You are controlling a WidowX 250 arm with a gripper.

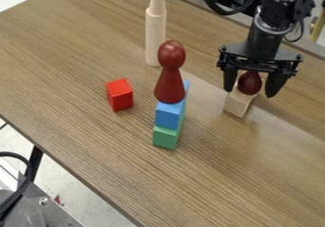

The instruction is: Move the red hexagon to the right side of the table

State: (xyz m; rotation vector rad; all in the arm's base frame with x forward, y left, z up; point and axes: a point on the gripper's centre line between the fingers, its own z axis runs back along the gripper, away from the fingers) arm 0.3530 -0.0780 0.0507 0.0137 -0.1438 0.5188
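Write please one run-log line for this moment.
gripper: open, fingers either side of egg | egg: on wood block | red block: on table, ungripped | pawn: on blue block, over green block

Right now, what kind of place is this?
Probably a robot lab or workshop: a black robot arm hangs over a table where a blue block sits on a green block.

Soft light, pale sheen across table [282, 147]
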